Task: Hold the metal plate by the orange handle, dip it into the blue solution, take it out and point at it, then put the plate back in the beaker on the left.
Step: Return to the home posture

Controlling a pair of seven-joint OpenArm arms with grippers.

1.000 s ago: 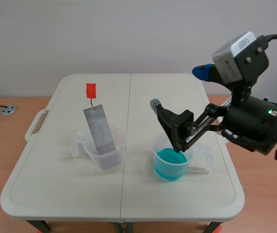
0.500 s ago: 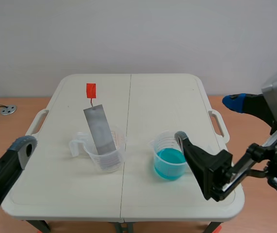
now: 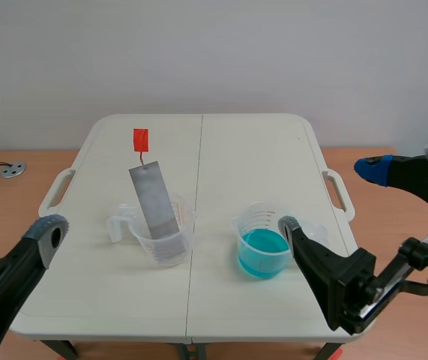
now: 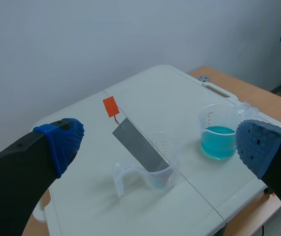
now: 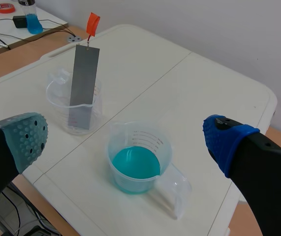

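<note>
A grey metal plate (image 3: 154,199) leans tilted in the clear left beaker (image 3: 165,241), its orange handle (image 3: 140,139) sticking up behind. The beaker of blue solution (image 3: 262,244) stands to its right. My right gripper (image 3: 330,196) is open near the table's front right corner, beside the blue beaker, holding nothing. One finger (image 3: 45,231) of my left arm shows at the front left, off the table's edge. In the left wrist view my left gripper (image 4: 157,142) is open, with the plate (image 4: 138,147) well ahead. The right gripper (image 5: 126,137) is open beside the blue beaker (image 5: 138,157).
The white folding table (image 3: 221,150) has a centre seam and side handles (image 3: 55,191). A side desk holds a small bottle of blue liquid (image 5: 32,17) and cables. A round metal fitting (image 3: 11,170) lies on the wooden surface at the left.
My right gripper has pulled back from above the blue beaker, toward the front right. My left arm has come into view at the front left. Plate and beakers are unmoved.
</note>
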